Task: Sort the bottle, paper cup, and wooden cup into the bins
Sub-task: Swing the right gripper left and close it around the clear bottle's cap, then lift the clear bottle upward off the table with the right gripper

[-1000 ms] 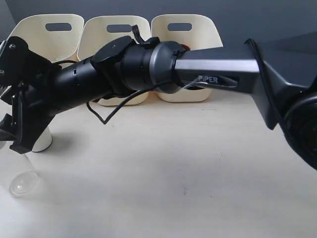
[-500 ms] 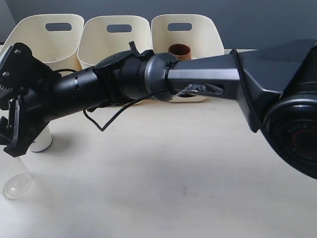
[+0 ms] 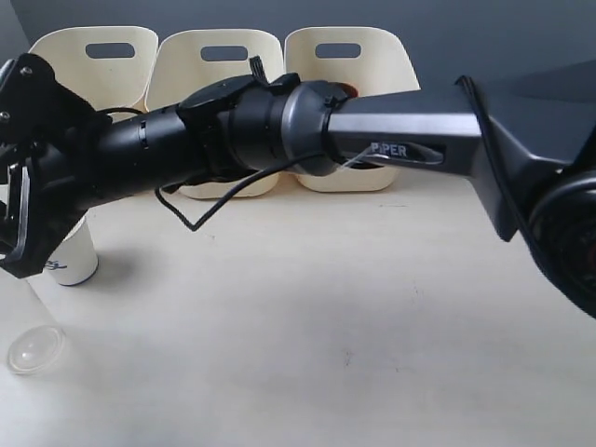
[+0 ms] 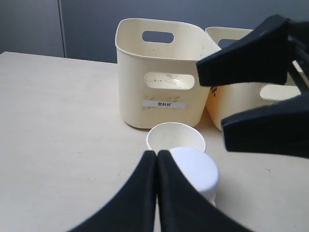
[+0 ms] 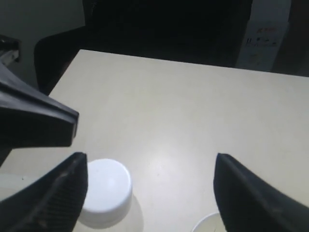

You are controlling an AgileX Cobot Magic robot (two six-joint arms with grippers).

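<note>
The bottle's white cap (image 4: 195, 169) stands beside the white paper cup (image 4: 175, 137); its clear body (image 3: 35, 346) shows at the table's left edge. My right gripper (image 5: 152, 193) is open above them, with the cap (image 5: 106, 186) just inside one finger and the cup's rim (image 5: 207, 224) near the other. Reaching across, this right gripper (image 3: 28, 237) hangs next to the paper cup (image 3: 74, 263). My left gripper (image 4: 157, 162) is shut and empty, its tips beside the cap. The wooden cup (image 3: 346, 89) sits in the right-hand bin (image 3: 372, 51), mostly hidden by the arm.
Three cream bins line the back: left bin (image 3: 93, 56), middle bin (image 3: 223, 47) and the right one. The labelled bin (image 4: 159, 72) stands just behind the paper cup. The right arm (image 3: 400, 140) spans the table's middle, and the right gripper's fingers (image 4: 251, 63) crowd the left wrist view.
The right arm dipped and has lifted a little again, its gripper staying over the bottle and paper cup. It covers most of the wooden cup again.
</note>
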